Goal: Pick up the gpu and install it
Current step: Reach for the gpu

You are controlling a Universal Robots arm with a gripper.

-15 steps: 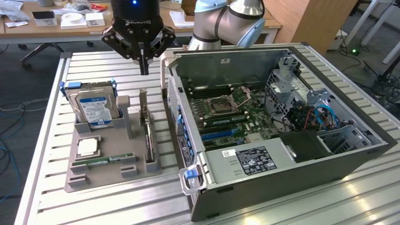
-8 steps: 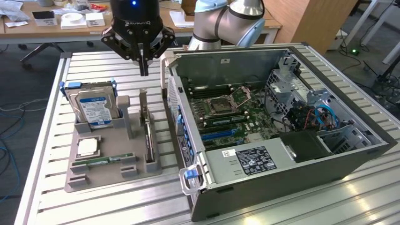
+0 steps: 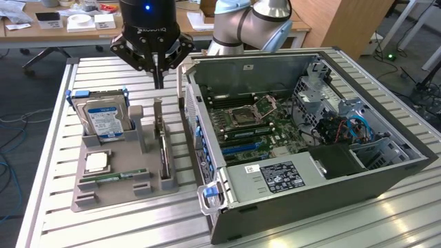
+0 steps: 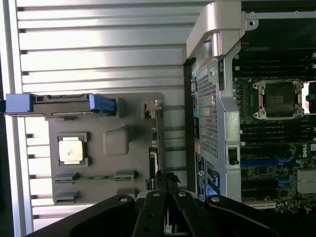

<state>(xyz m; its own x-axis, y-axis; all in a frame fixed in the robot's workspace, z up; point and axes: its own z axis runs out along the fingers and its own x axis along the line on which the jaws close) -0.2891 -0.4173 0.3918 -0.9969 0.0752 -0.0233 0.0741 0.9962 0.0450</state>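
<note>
The gpu (image 3: 163, 155), a thin black card with a metal bracket at its far end, stands on edge in a slot along the grey holder tray (image 3: 117, 194), on the side nearest the computer case. In the wrist view the gpu (image 4: 153, 160) appears as a narrow dark strip on the tray's edge. My gripper (image 3: 158, 82) hangs above the card's far end, clear of it, with its black fingers shut together and nothing between them. In the wrist view the gripper (image 4: 167, 178) tips meet just over the card's line.
An open computer case (image 3: 386, 170) lies on the exterior view's right of the tray, its motherboard (image 3: 255, 129) with blue slots (image 3: 241, 148) exposed. The tray also holds a hard drive (image 3: 103, 121), a CPU (image 3: 96, 163) and a RAM stick (image 3: 113, 177). The slatted metal table (image 3: 124, 227) extends around them.
</note>
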